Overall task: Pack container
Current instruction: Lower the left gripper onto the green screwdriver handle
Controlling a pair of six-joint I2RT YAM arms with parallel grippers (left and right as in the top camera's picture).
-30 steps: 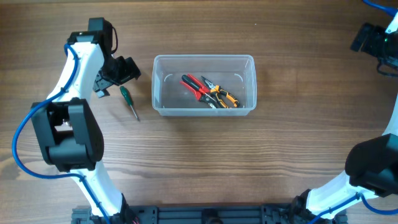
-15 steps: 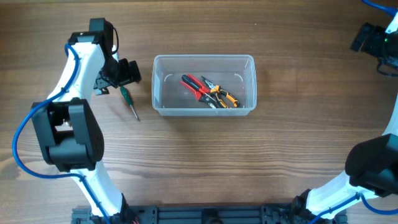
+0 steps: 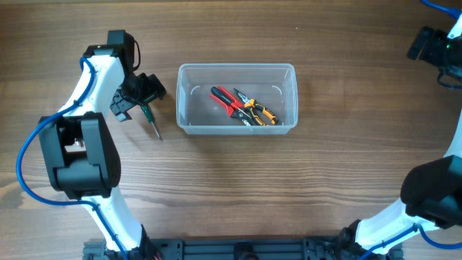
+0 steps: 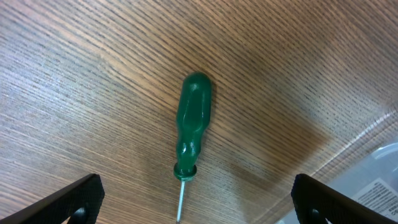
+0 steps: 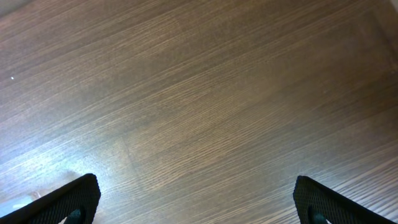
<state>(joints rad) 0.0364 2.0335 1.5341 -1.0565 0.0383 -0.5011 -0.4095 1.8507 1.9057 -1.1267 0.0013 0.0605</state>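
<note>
The container [image 3: 237,67], a clear plastic tub, stands at the table's middle. Red-handled pliers [image 3: 224,100] and orange-and-black pliers [image 3: 258,111] lie in it. To its left a green-handled screwdriver [image 3: 150,118] lies flat on the wood, shaft pointing toward the front edge. My left gripper [image 3: 136,99] hovers open right over the handle. In the left wrist view the screwdriver [image 4: 193,124] lies centred between the wide-apart fingers, untouched, with my left gripper [image 4: 199,202] astride its handle. My right gripper [image 3: 432,46] is at the far right back, and the right wrist view shows the right gripper [image 5: 199,199] open over bare wood.
A corner of the tub [image 4: 380,180] shows at the lower right of the left wrist view, close to the right finger. The arm bases stand along the front edge of the wooden table [image 3: 238,188].
My left gripper has shifted slightly toward the front, coming over the screwdriver's handle. The right arm, the tub and the tools have not moved.
</note>
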